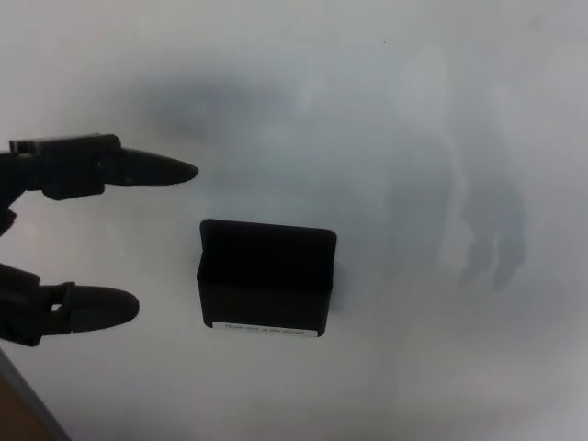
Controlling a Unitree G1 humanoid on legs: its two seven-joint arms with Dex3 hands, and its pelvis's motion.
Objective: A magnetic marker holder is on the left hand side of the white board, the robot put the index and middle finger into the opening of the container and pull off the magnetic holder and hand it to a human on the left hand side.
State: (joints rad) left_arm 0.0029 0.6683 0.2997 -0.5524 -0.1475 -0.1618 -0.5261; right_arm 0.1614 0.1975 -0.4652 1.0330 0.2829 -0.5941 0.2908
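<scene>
A black magnetic marker holder (265, 278) clings to the whiteboard (386, 110), its opening facing up and a white label strip along its bottom edge. My left hand (64, 234) reaches in from the picture's left, open, with its fingers spread. The upper fingers (138, 169) point right, above and left of the holder. The thumb (92, 309) lies level with the holder's lower half, a short gap to its left. Nothing touches the holder. My right hand does not show.
A brown strip of another surface (20, 415) shows at the bottom left corner, beyond the whiteboard's edge. Soft grey shadows fall on the board at upper left and at right.
</scene>
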